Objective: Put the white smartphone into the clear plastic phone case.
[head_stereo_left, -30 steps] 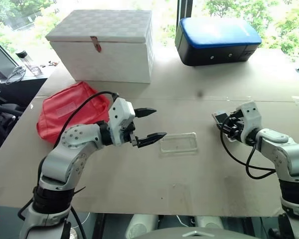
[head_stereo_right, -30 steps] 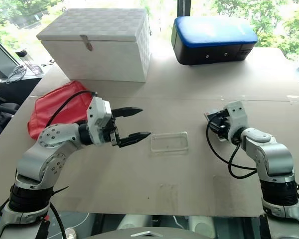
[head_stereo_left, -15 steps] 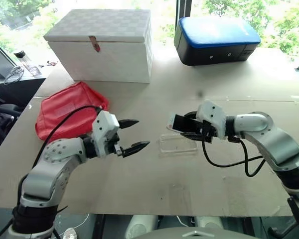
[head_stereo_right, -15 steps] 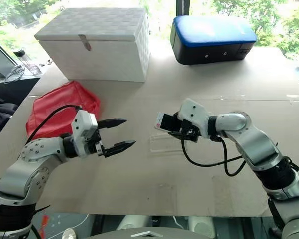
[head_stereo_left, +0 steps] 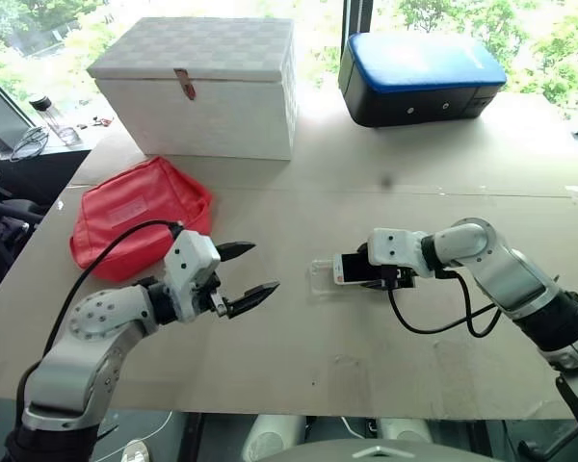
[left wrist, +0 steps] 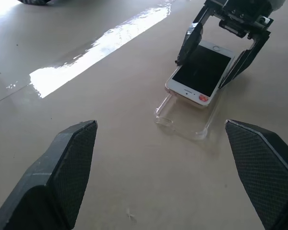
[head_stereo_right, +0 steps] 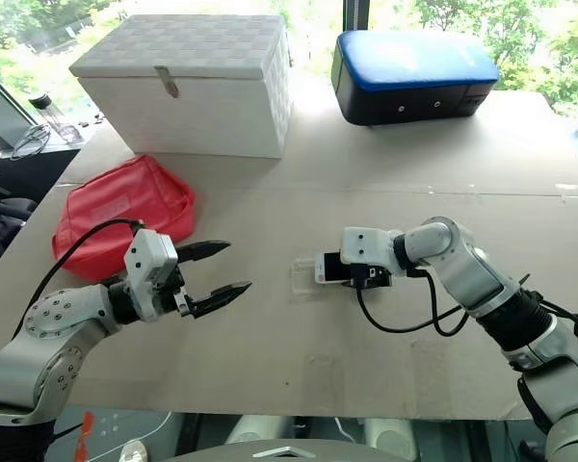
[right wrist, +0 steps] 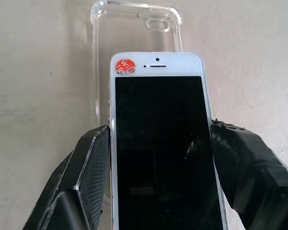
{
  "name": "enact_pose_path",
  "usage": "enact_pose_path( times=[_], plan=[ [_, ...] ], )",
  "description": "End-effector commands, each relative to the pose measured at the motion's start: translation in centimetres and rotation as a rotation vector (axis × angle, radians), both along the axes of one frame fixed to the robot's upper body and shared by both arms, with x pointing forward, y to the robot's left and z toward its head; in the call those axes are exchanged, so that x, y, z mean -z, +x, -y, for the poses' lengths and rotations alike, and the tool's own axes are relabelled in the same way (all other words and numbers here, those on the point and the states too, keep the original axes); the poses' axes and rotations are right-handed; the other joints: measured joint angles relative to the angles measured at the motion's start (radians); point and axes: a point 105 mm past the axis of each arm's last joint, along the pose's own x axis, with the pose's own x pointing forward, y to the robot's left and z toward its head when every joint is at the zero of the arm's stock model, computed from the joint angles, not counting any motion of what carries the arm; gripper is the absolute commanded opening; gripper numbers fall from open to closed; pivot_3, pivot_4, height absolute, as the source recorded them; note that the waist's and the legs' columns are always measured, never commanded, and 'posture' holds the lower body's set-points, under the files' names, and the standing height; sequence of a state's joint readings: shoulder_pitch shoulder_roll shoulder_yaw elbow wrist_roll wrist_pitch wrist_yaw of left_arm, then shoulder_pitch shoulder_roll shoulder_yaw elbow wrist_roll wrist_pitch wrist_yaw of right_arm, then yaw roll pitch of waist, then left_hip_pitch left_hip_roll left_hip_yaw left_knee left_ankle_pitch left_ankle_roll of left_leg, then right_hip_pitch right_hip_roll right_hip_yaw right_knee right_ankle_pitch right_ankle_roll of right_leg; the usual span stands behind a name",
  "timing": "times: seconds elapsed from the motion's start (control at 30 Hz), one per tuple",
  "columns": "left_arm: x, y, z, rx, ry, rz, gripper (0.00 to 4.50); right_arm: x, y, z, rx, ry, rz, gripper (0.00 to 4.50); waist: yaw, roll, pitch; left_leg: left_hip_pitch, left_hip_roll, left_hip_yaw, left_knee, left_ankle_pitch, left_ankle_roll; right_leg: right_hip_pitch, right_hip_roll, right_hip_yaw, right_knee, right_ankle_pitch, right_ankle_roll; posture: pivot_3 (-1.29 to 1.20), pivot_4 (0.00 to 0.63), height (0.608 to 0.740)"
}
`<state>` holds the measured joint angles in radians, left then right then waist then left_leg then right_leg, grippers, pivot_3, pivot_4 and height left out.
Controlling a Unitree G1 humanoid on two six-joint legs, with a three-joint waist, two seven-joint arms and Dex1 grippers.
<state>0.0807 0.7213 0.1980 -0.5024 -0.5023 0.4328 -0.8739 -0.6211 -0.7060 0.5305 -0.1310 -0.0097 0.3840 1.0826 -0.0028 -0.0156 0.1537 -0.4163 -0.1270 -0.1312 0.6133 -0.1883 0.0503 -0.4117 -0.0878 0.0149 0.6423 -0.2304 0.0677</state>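
— Where is the phone (right wrist: 158, 143)?

— In my right gripper (head_stereo_left: 378, 272), just right of centre in the head view. My two black fingers (right wrist: 89, 177) press on its long edges, screen up, with a small red sticker (right wrist: 126, 66) at the end pointing away from my wrist. That end reaches out over the case (left wrist: 185, 123).

— And the case?

— It lies flat on the table (head_stereo_left: 366, 375), near the middle of the head view, directly under the phone. The wrist pictures show its clear rim and camera cut-out sticking out past the phone's far end. Whether the phone's lower edge is already touching the case, I cannot tell — it looks tilted, the gripped end higher.

— Your left gripper (head_stereo_left: 248, 274)?

— Spread wide and holding nothing. It hangs above the table at lower left of centre in the head view, tips pointing toward the case and well apart from it. In its own wrist picture the fingertips (left wrist: 72, 163) sit at the two lower corners, with the phone, the case and my right gripper at upper right.

— What else is around?

— A red pouch (head_stereo_left: 135, 217) at the left, a white box (head_stereo_left: 207, 87) at upper left, a blue-topped case (head_stereo_left: 419, 77) at upper right — all well away from the phone.
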Motion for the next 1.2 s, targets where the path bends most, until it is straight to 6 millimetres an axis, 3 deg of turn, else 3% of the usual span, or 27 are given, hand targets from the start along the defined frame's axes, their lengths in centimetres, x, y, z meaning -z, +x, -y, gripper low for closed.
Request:
enact_pose_path(
  times=[0.03,0.6,0.9,1.0,1.03,1.2],
  plan=[
    [-1.4,-0.2,0.0,0.005,0.022,0.074,4.36,0.2,-0.3,-0.2,-0.059,-0.049,0.002,2.71,0.001,0.0,0.0,0.0,0.0,0.0,0.0,0.0,0.0,0.0,0.0,0.0,0.0,0.0,0.0,0.0,0.15,0.74],
    [-1.5,-0.2,0.8,0.0,0.019,0.086,4.36,1.9,-2.4,-0.5,-0.071,-0.141,-0.178,2.71,0.015,0.0,0.0,0.0,0.0,0.0,0.0,0.0,0.0,0.0,0.0,0.0,0.0,0.0,0.0,0.0,0.15,0.74],
    [-1.7,0.2,1.2,0.007,0.02,0.095,4.36,2.9,-1.3,-0.4,0.011,-0.182,-0.184,2.71,0.012,-0.002,-0.003,0.002,0.0,0.0,0.0,0.0,0.0,0.001,0.0,0.0,0.0,0.0,0.0,0.0,0.15,0.74],
    [-1.6,0.3,1.2,0.007,0.021,0.093,4.36,2.3,-1.4,-0.5,0.023,-0.154,-0.186,4.21,0.013,-0.003,-0.003,0.002,0.0,0.0,0.0,0.0,0.0,0.001,0.001,0.0,0.001,0.0,0.0,0.0,0.15,0.74],
    [-1.5,0.3,1.2,0.008,0.021,0.092,4.36,1.8,-1.1,-0.6,0.041,-0.134,-0.169,4.45,0.014,-0.002,-0.003,0.002,0.0,0.0,0.0,0.0,0.0,0.001,0.001,0.0,0.001,0.0,0.0,0.0,0.15,0.74],
    [-1.2,0.4,1.0,0.012,0.023,0.089,4.36,-2.0,-0.9,-0.5,0.071,-0.023,-0.141,4.45,0.016,-0.001,-0.001,0.0,0.0,0.0,0.0,0.0,0.0,0.0,0.001,0.0,0.0,0.0,0.0,0.0,0.15,0.74]
  ],
)
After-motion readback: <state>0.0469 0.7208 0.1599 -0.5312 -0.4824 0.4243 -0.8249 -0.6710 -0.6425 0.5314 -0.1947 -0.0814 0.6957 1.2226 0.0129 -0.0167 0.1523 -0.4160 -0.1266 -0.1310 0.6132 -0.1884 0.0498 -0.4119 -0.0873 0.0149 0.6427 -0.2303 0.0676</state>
